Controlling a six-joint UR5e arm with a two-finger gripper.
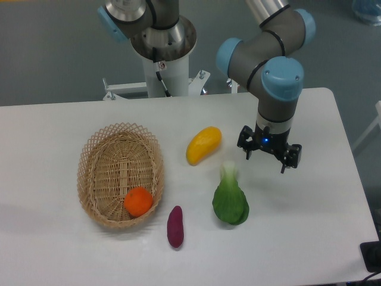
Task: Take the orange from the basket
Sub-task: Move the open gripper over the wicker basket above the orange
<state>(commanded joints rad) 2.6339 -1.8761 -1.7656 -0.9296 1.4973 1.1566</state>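
Camera view: your gripper hangs spread and empty, well right of the basket. Carry it high above the greens, then drop straight onto the orange.

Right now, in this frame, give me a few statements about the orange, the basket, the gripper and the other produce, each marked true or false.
1. The orange lies inside the wicker basket. True.
2. The gripper is shut on the orange. False: it hangs open and empty over the table, right of the basket.
3. The purple sweet potato lies in the basket. False: it lies on the table beside it.
4. The yellow mango lies between basket and gripper. True.
5. The bok choy lies on the table. True.
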